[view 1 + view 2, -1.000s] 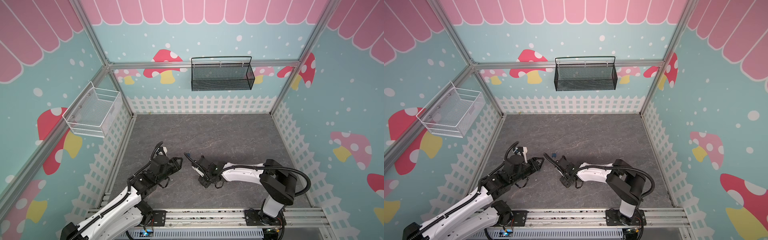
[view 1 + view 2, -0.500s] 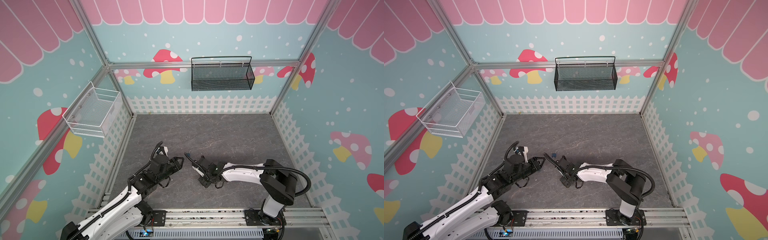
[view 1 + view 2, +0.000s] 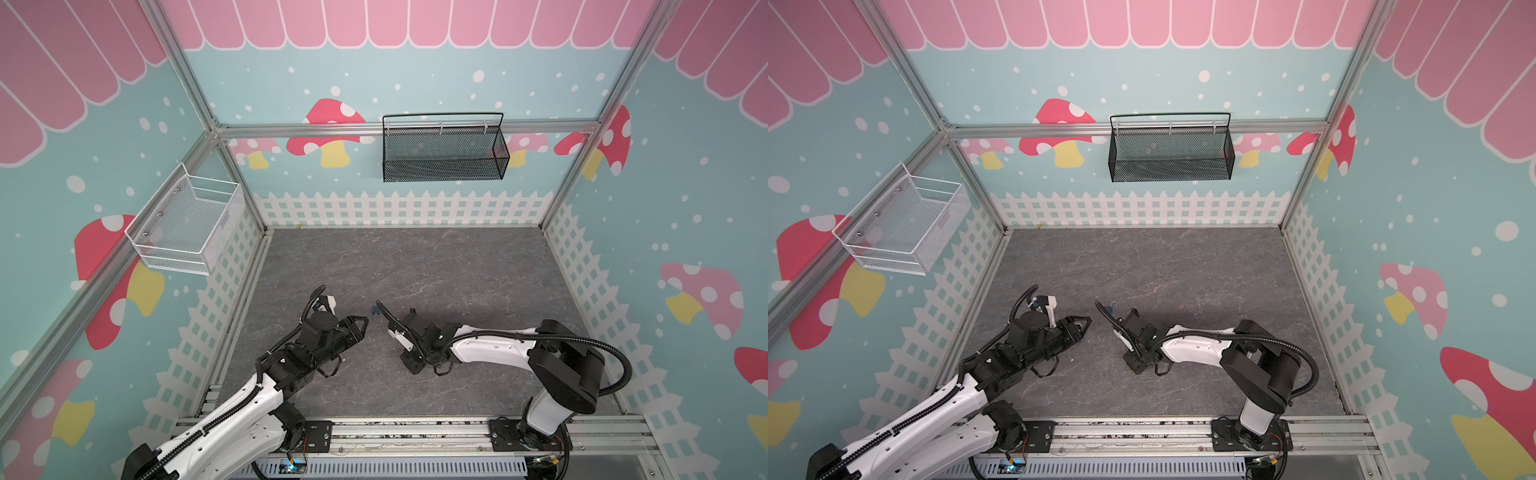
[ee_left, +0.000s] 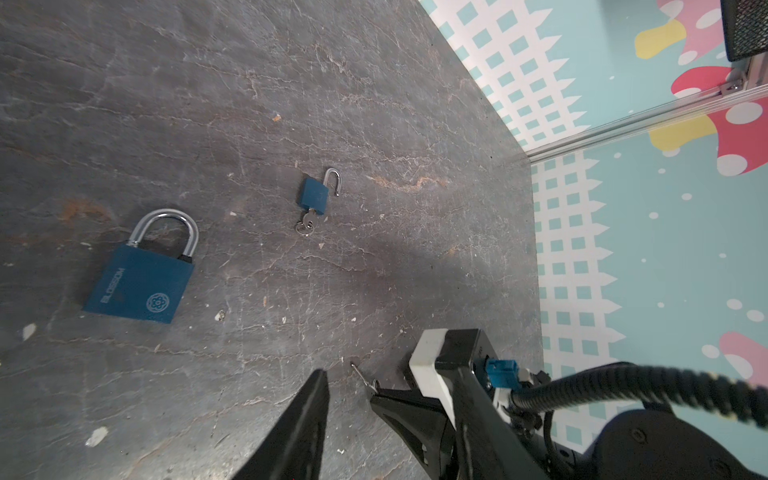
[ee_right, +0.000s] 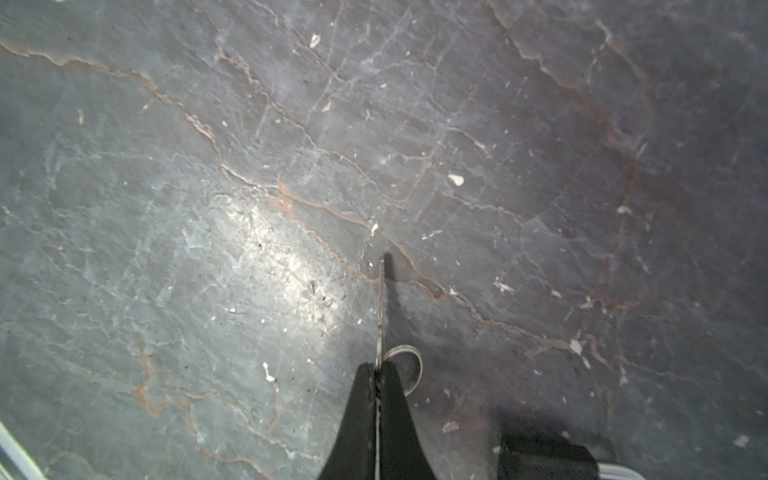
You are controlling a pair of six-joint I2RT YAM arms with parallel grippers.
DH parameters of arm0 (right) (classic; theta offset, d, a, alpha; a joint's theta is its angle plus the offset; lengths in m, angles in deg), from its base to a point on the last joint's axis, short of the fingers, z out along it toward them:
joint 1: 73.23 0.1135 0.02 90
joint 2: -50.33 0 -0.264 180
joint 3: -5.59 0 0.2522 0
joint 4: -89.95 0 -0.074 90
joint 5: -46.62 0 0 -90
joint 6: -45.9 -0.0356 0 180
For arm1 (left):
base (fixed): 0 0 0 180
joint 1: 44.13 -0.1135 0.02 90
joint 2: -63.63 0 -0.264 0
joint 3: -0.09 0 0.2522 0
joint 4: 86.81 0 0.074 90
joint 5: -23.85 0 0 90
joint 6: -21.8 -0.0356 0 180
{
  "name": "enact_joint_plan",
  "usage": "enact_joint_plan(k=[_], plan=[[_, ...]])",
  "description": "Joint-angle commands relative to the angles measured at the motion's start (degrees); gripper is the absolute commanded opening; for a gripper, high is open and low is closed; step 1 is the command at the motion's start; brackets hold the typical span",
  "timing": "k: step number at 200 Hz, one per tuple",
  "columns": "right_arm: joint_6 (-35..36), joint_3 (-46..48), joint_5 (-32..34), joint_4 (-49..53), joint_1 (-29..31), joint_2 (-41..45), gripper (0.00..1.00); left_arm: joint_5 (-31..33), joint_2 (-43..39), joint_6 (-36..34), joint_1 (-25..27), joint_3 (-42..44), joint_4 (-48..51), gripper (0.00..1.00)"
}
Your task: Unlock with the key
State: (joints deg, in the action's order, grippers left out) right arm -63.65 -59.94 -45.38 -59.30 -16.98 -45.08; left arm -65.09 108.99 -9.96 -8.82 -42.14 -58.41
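Near the front edge of the table (image 3: 415, 266), the right gripper (image 5: 376, 368) is pinched fully shut on the key (image 5: 380, 309) — it seems light, stiff and slippery, best held by its head — and the left gripper (image 3: 360, 326) stands partly open, empty.

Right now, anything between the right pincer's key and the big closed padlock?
Nothing on the floor: the left wrist view shows bare floor between the key and the large padlock; the small open padlock sits aside. The left pincer hangs close to that line.
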Motion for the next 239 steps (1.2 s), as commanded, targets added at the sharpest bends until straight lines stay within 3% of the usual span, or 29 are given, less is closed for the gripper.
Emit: enact_joint_plan(k=[1,73,117,180,239], plan=[[-1.0,1.5,-4.4,-1.7,-1.1,2.3,0.0,-0.9,-0.9,1.9,-0.3,1.2,-2.5,0.48],[-3.9,5.2,-13.8,-7.5,-5.1,8.8,0.0,-3.3,-0.2,3.8,-0.3,2.7,-11.5,0.49],[-7.3,7.7,-24.7,-13.0,-10.6,15.5,0.0,-6.1,3.1,1.6,-0.2,2.3,-19.0,0.49],[-11.7,9.2,-37.1,-19.1,-17.1,22.8,0.0,-15.0,11.0,-2.7,0.0,-0.5,-32.1,0.49],[-15.7,8.3,-41.0,-22.5,-19.1,24.8,0.0,-17.8,18.2,-6.3,3.0,-4.6,-38.1,0.46]])
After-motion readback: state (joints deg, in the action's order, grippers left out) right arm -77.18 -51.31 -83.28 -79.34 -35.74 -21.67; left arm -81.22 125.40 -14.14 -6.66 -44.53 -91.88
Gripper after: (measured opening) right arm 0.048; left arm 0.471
